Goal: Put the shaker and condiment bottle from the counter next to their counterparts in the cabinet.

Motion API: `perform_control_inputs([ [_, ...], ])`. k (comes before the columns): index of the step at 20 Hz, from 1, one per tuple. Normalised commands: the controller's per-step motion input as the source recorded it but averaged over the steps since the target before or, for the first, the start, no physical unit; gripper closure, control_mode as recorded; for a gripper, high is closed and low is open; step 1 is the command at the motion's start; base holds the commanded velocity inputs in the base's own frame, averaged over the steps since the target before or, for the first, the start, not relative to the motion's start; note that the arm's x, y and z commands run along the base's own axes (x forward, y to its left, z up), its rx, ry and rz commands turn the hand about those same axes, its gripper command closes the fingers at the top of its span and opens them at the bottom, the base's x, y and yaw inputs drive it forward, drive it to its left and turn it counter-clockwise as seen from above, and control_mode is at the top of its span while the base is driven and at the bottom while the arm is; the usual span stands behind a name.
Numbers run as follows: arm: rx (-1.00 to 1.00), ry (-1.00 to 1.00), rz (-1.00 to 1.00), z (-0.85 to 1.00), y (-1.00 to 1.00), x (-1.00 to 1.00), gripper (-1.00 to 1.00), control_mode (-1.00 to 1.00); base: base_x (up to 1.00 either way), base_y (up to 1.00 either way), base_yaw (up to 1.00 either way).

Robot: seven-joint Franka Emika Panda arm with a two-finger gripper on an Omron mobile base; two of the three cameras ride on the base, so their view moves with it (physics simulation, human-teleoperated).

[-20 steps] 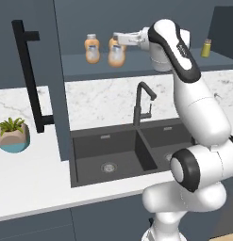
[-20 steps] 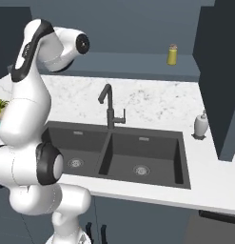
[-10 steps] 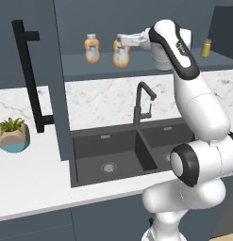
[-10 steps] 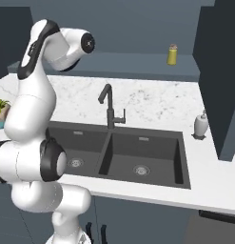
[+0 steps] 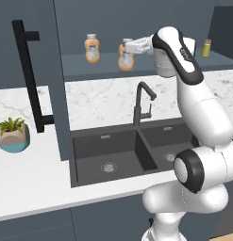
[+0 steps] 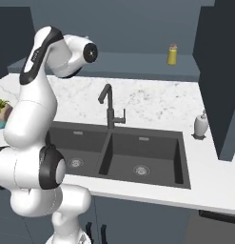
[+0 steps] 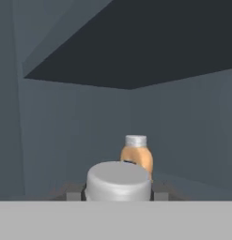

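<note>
Left base view: two orange bottles in the cabinet (image 5: 137,28); the condiment bottle (image 5: 126,60) is clamped between the fingers (image 5: 123,47), raised just over the shelf (image 5: 89,67); its look-alike, the counterpart bottle (image 5: 91,48), stands upright on the shelf to the left, apart from it; both have pale caps and light labels on orange bodies; one yellow-green shaker (image 5: 206,47) stands far right on the same shelf, well apart from both bottles; cabinet door (image 5: 28,70) swung open, one long black bar handle (image 5: 28,75) on it.

Hand view: pale grey-white cap of the held bottle sits dead centre at the bottom, a dark finger tip tight on each side; counterpart bottle stands beyond it, upright, near the back wall.

Right base view: one pale grey-white soap dispenser with pump top stands on the marble surface (image 6: 152,102), right of the double sink (image 6: 119,152), close to the wall; one black faucet (image 6: 109,107) behind the sink; one potted plant (image 6: 0,112) at the far left of the surface.
</note>
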Motion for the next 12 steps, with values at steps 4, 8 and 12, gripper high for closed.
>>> perform_control_inputs([
  [4, -0.01, -0.03, -0.05, -0.11, 0.0, 0.15, 1.0, -1.0, 0.0, 0.0, 0.0],
  [8, 0.0, 0.0, -0.05, -0.02, 0.0, 0.33, 1.0, -1.0, 0.0, 0.0, 0.0],
  [12, 0.0, 0.0, -0.06, 0.0, 0.0, 0.52, 1.0, -1.0, 0.0, 0.0, 0.0],
])
